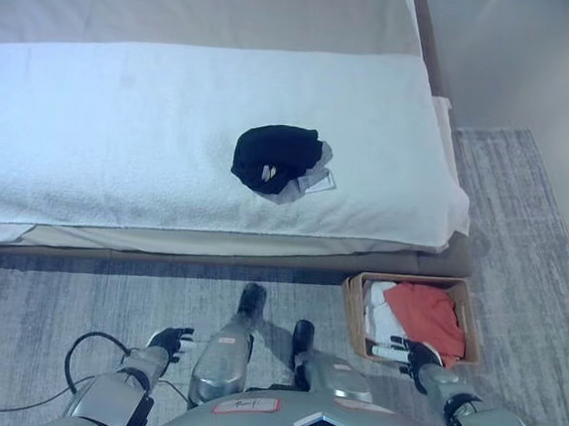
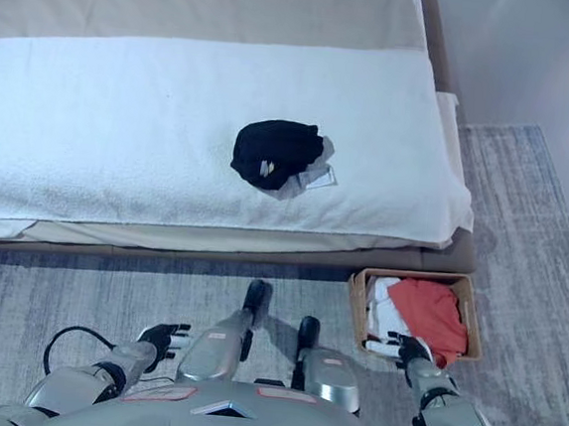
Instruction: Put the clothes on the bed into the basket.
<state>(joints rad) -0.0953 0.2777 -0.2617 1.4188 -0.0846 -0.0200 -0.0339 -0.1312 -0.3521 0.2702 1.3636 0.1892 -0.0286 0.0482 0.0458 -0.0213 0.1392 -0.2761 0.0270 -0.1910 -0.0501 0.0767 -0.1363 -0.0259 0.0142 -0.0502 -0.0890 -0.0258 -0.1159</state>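
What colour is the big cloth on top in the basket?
Orange-red cloth, clearest in the right eye view.

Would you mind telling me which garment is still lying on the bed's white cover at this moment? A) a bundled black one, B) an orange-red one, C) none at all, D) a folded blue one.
A: a bundled black garment lies on the white cover of the bed, while the orange-red cloth already sits in the basket on the floor beside the right hand.
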